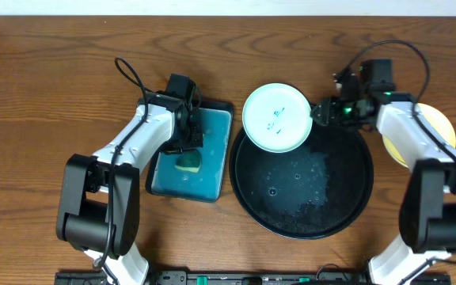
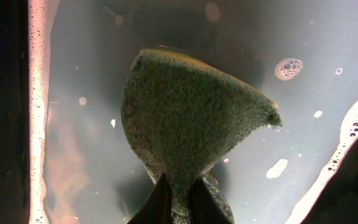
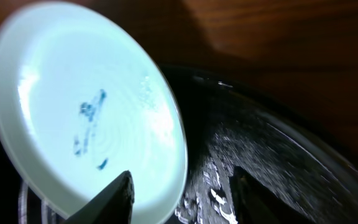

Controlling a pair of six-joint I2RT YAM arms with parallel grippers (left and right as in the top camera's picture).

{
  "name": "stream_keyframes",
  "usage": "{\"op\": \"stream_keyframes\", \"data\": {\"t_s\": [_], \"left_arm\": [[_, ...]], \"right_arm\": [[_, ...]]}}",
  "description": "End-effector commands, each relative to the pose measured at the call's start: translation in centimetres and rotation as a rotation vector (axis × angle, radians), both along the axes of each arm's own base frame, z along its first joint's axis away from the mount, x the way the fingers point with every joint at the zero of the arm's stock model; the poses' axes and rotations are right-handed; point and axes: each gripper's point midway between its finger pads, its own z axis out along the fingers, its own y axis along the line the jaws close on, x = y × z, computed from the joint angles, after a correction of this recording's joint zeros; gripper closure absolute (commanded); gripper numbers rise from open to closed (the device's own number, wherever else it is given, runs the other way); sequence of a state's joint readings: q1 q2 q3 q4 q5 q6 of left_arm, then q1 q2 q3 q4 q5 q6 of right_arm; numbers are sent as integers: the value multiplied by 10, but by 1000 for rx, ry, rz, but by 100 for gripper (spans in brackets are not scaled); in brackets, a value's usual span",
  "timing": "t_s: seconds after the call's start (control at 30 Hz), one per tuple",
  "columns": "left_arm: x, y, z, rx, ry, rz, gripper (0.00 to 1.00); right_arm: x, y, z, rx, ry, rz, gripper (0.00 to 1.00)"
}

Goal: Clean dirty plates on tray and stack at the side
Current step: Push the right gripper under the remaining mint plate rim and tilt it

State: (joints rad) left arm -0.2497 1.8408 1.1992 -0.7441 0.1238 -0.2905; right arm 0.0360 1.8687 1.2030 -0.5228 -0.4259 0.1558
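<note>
**Two trays side by side at mid-table**

The round tray (image 1: 323, 198) sits right of the table's (image 1: 38, 95) centre, toward the robot's edge. Close to it on the left lies the rectangular tray (image 1: 212, 170), with the sponge (image 1: 188, 164) in it, pinched by the left gripper (image 1: 187, 146). The plate (image 1: 276, 117) hangs over the round tray's far-left rim, its right edge between the right gripper's closing fingers. A second plate (image 1: 442, 127) lies near the table's right edge.

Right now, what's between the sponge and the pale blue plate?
Overhead view: only soapy water, the teal tray's dark right rim, a sliver of wooden table and the round tray's left rim; nothing else separates sponge from plate.
</note>
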Motion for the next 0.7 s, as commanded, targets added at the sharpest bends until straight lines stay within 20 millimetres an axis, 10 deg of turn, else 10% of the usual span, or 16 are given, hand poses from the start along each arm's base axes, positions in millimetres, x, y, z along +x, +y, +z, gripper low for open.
{"op": "stream_keyframes", "data": {"t_s": [0.0, 0.3, 0.67], "left_arm": [[-1, 6, -2, 21, 5, 4, 92], [-1, 6, -2, 22, 5, 4, 92], [-1, 6, -2, 21, 5, 4, 93]], "right_arm": [[1, 12, -20, -15, 26, 39, 54], [-1, 18, -33, -11, 57, 38, 99], [-56, 3, 4, -88, 198, 28, 99]]}}
